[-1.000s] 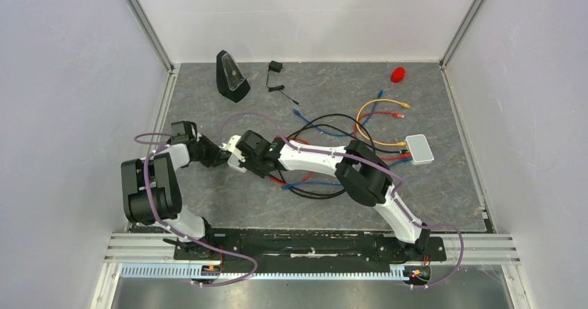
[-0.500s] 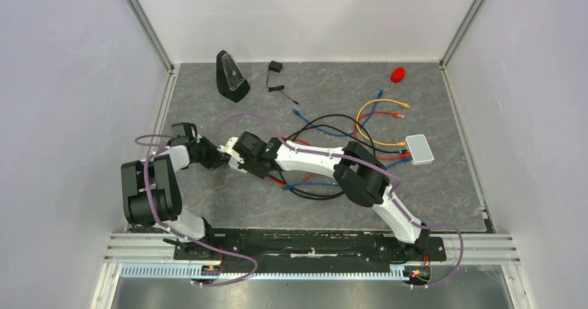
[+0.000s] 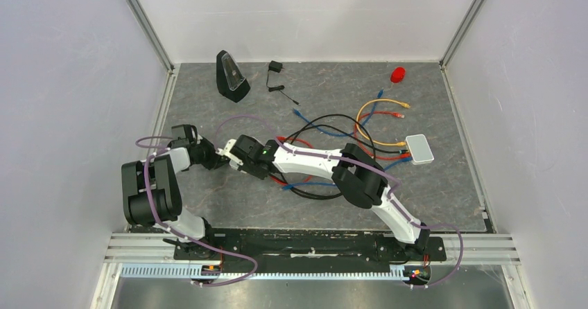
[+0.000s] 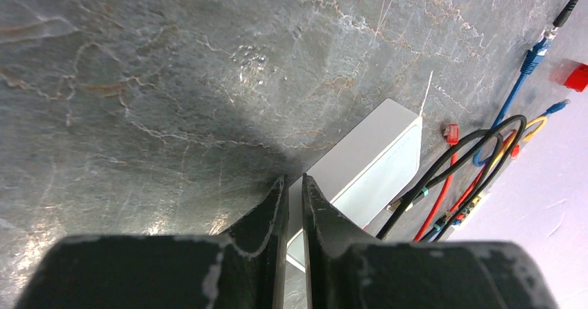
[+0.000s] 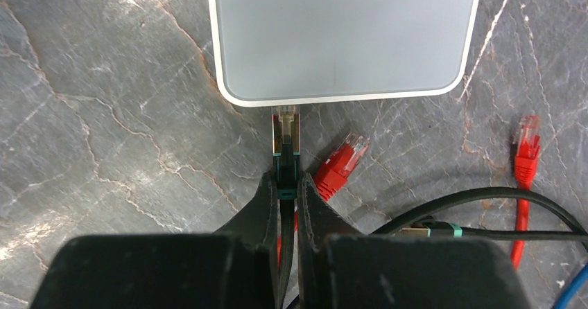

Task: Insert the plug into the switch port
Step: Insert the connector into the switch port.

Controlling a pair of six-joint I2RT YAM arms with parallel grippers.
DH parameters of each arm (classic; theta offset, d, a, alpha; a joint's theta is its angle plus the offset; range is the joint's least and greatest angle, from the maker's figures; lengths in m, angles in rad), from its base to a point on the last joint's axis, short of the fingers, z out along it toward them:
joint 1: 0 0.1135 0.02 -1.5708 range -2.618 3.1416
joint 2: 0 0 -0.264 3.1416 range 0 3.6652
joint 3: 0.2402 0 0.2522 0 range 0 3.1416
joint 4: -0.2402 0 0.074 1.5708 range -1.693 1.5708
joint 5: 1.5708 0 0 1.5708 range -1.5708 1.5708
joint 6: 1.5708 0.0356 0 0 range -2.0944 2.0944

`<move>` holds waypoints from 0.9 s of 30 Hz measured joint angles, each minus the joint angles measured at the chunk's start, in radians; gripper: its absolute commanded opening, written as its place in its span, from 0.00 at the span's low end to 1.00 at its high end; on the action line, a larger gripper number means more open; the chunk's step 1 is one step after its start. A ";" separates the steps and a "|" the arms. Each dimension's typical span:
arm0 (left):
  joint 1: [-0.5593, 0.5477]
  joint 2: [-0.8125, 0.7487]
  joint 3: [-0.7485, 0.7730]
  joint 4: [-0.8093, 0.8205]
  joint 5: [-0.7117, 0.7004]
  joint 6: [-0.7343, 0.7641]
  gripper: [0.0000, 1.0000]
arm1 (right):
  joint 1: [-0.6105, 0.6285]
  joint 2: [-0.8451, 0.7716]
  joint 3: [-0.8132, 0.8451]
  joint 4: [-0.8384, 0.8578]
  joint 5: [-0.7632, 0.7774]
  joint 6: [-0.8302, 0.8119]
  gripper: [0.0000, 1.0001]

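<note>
The switch, a flat pale grey-white box [image 3: 227,149], lies between my two grippers left of the table's middle. In the right wrist view the box [image 5: 340,39] fills the top. My right gripper [image 5: 284,181] is shut on a black cable just behind its clear plug [image 5: 286,132]. The plug's tip is at the box's near edge, where the port sits. I cannot tell how deep it is. My left gripper [image 4: 291,181] is shut, its tips at the far corner of the box [image 4: 367,163]. The top view shows the left gripper [image 3: 213,154] and the right gripper [image 3: 237,158] facing each other.
A black wedge device [image 3: 231,75] and a black adapter [image 3: 275,67] stand at the back left. A red object [image 3: 397,74] is at the back right. A second white box [image 3: 419,148] lies right of tangled cables [image 3: 360,125]. A loose red plug [image 5: 340,163] lies beside my right fingers.
My right gripper has moved left with the plug toward the box. The box and the left gripper have shifted slightly left.
</note>
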 measured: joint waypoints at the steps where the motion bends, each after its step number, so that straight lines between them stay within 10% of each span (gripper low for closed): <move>1: 0.000 0.000 -0.003 0.004 0.003 -0.001 0.18 | 0.003 0.003 0.005 -0.006 0.011 0.000 0.00; 27: 0.004 -0.018 -0.057 0.062 0.036 -0.061 0.16 | 0.025 0.010 0.026 -0.059 0.015 -0.018 0.00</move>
